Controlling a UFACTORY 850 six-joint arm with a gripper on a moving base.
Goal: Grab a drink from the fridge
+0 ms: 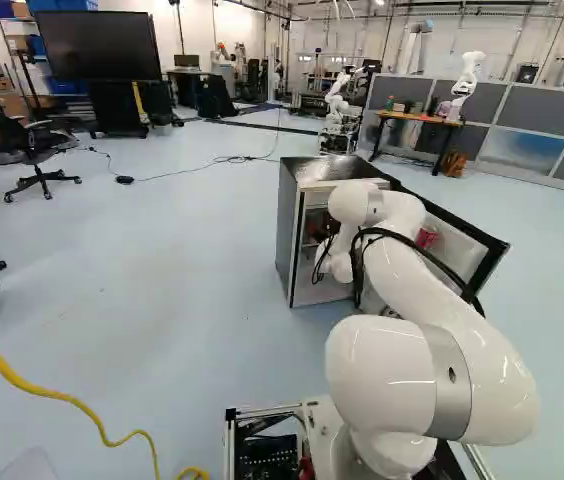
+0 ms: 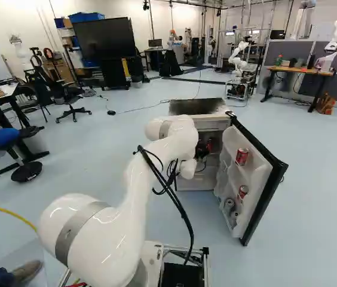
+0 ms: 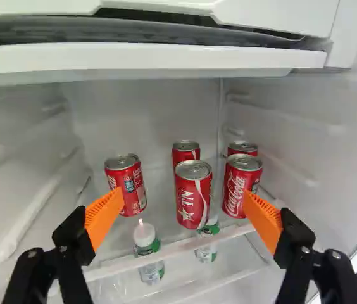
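Drinks: five red cans on a shelf [image 3: 177, 249] inside the fridge [image 2: 197, 107], all upright, ahead of the gripper [image 2: 202, 149]. Front middle can [image 3: 193, 196] sits in line with the gap, with a second can [image 3: 183, 152] just behind it. Another can [image 3: 125, 183] is in line with one finger's tip, standing apart from the rest. Toward the other finger: one can [image 3: 240, 187] in front, one more [image 3: 242, 149] behind it. Two bottles with white and green labels [image 3: 147, 252] [image 3: 207, 237] stand lower, by the shelf's front edge

Gripper [image 3: 178, 209] is wide, orange pads [image 3: 104, 216] well apart, nothing held. Can't tell if a pad tip touches a can

Fridge door [image 2: 254, 173] hangs open to the right of the cabinet in the right base view; its racks hold a red can [image 2: 242, 156] up high, another [image 2: 242, 191] below, plus more cans [image 2: 229, 205] at the bottom. White arm [image 2: 138, 209] reaches forward from the base, wrist end at the fridge opening

Further out: desk [image 1: 419, 118] with another robot [image 1: 468, 78] at it, another robot [image 1: 338, 100] beyond the fridge, big screen [image 1: 97, 45] and office chair [image 1: 24, 140] at the left of the left base view, yellow cable [image 1: 52, 398] on the floor
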